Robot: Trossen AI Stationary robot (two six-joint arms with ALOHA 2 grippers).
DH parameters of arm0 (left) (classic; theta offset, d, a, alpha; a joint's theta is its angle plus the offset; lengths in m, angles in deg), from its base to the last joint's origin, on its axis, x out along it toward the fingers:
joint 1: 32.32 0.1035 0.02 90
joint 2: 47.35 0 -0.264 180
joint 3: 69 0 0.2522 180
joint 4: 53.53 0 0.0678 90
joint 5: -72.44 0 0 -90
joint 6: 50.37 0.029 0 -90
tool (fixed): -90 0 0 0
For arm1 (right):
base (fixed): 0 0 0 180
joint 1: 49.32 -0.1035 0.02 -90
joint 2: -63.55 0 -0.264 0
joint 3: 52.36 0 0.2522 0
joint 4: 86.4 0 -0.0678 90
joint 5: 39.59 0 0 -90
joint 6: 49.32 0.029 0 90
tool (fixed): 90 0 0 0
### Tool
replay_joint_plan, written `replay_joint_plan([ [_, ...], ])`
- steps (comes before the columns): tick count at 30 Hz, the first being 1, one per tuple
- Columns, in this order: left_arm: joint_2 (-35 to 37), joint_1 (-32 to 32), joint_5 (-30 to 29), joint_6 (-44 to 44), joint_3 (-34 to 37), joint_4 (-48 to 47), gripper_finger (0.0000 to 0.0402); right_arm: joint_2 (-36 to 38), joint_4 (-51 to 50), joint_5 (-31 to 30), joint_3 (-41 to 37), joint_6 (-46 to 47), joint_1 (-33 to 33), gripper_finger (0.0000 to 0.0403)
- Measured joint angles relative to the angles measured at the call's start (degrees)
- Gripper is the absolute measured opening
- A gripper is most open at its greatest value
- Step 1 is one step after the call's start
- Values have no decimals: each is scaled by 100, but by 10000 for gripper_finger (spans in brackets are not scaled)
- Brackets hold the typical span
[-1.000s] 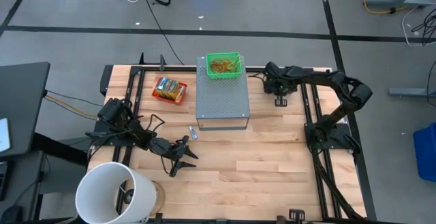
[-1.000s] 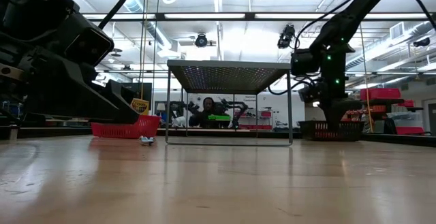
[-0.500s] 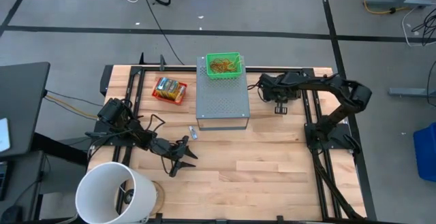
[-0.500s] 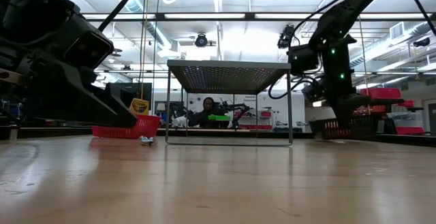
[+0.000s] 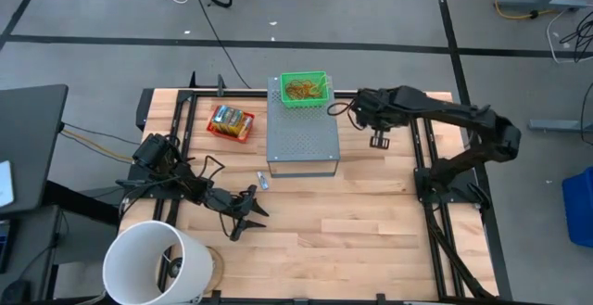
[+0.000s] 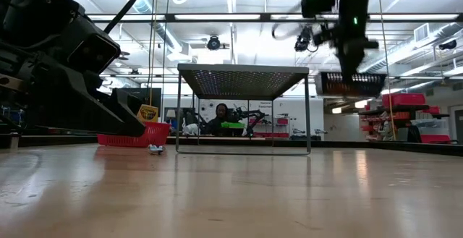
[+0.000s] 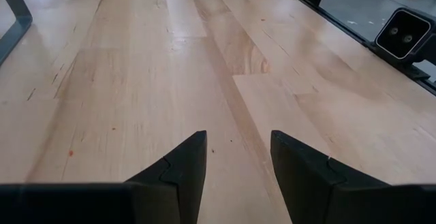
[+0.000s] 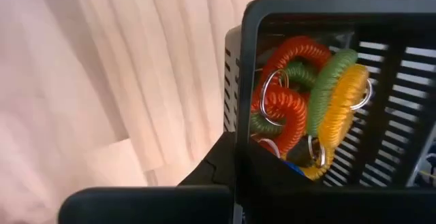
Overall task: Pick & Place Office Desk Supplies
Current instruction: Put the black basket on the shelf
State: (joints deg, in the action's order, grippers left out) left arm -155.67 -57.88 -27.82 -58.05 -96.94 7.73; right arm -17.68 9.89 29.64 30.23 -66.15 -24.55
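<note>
- Office desk supplies: coiled bands (image 8: 300, 108) in orange, green, yellow and red, heaped in a dark slatted basket (image 8: 381, 81) right against the right fingers (image 8: 211, 173).
- Right fingers pinched tight on that basket's rim, holding it high above the bench (image 5: 371, 212); green basket (image 5: 304, 87) on the grey perforated box (image 5: 304, 138) well off to the left of the fingertips.
- Left fingers (image 7: 180, 166) about half apart, gripping nothing, low over bare bench; yellow-orange packet (image 5: 230, 121) well behind and off to one side of them.
- Step in hand, by the look of it: carrying the loaded basket toward a drop-off, probably on or by the box.
- Next move calls for level travel to keep the bands from spilling, then a slow descent before spreading the fingers.
</note>
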Motion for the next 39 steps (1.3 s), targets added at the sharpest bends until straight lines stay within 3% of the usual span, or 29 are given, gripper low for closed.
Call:
replay_joint_plan([
  [10,0,1,0,40,0,0,169,-403,-1209,287,2012,955,-1473,5],
  [19,0,2,-13,72,0,9,169,-1974,-1701,474,3588,1062,-2474,5],
  [28,0,2,-14,79,0,11,169,-3348,-1994,464,5399,606,-2573,5],
  [39,0,2,0,111,0,13,169,-3744,-1951,505,5625,53,-2190,5],
])
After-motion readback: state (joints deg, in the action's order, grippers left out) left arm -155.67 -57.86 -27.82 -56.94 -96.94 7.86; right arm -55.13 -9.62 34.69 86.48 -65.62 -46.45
